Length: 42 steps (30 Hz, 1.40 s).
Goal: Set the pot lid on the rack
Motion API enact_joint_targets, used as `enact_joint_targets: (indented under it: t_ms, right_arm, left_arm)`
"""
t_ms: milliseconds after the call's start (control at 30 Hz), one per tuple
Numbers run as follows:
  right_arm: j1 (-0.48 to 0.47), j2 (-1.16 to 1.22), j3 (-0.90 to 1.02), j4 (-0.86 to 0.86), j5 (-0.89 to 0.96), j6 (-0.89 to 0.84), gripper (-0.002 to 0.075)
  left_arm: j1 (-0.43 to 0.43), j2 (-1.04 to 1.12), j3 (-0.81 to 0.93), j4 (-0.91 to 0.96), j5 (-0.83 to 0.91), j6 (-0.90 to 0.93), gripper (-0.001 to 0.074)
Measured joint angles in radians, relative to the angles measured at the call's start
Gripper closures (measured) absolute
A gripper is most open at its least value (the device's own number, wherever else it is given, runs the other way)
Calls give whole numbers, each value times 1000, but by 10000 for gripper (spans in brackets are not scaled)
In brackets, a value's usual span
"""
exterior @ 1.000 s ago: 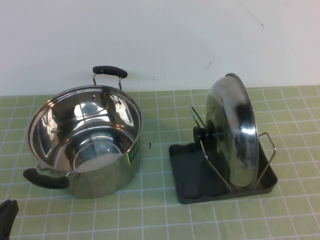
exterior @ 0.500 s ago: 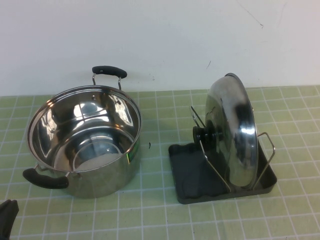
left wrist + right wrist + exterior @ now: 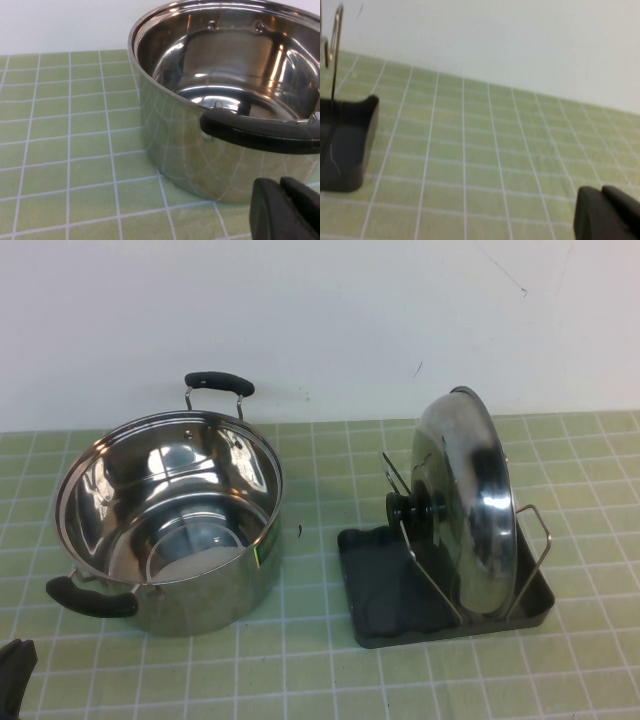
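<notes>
The shiny steel pot lid stands on edge in the rack, leaning between the wire loops, its black knob facing left. No gripper touches it. My left gripper sits at the front left corner of the high view; in the left wrist view it is shut and empty, just in front of the pot. My right gripper is out of the high view; in the right wrist view it is shut and empty, low over the tiles to the right of the rack's corner.
The deep steel pot with two black handles stands open at the left; its near handle is close above my left gripper. A white wall runs along the back. Green tiles lie bare in front of and right of the rack.
</notes>
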Motion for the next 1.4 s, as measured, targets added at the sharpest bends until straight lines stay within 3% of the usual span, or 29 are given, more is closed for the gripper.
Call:
enact_joint_targets:
  t_ms: [700,1000,1400]
  right_arm:
    - [-2,-55,90,-38,50,197,716]
    - [136,-56,90,-44,50,200,716]
    - [144,-56,90,-47,50,235,716]
  left_arm:
    - [0,0,0,0,0,0,734]
    - [0,0,0,0,0,3,735]
    - [0,0,0,0,0,3,735]
